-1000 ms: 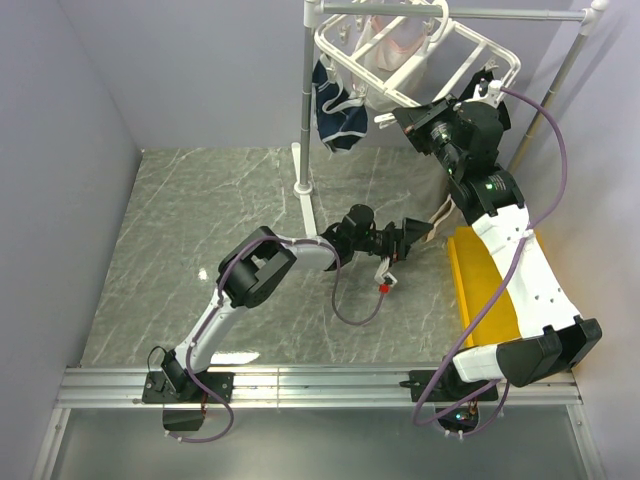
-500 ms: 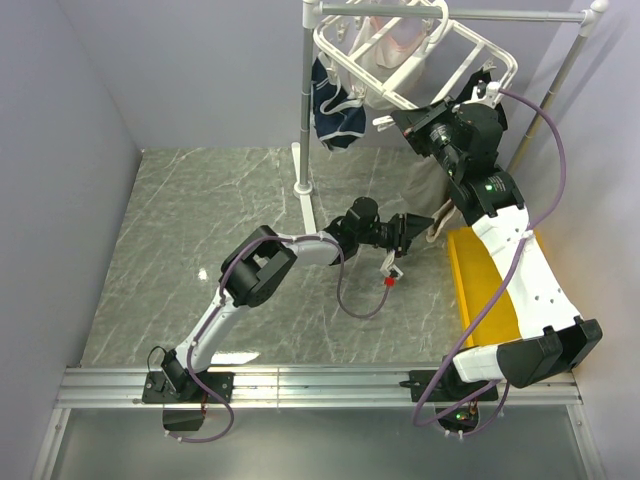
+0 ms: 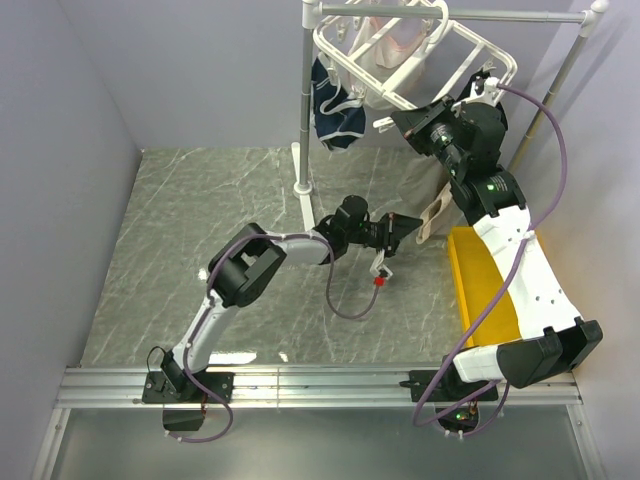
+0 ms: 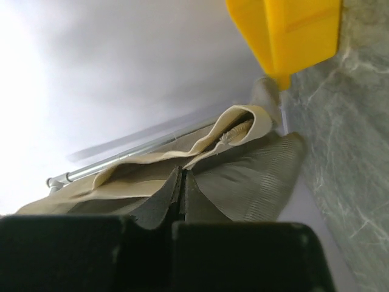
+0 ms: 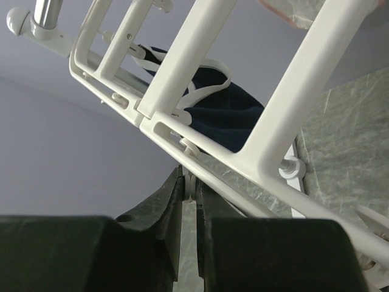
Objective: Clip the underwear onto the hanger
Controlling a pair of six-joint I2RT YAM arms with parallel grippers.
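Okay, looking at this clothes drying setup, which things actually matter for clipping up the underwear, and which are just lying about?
For the job:
underwear, pinched in the left end effector
hanger, one of its clips in the right end effector

Just about:
navy briefs
pale pink garment
yellow bin
metal pole stand

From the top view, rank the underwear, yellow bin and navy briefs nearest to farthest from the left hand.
1. underwear, gripped in the left hand, just to its right.
2. yellow bin, on the table further right.
3. navy briefs, hanging up at the back left.
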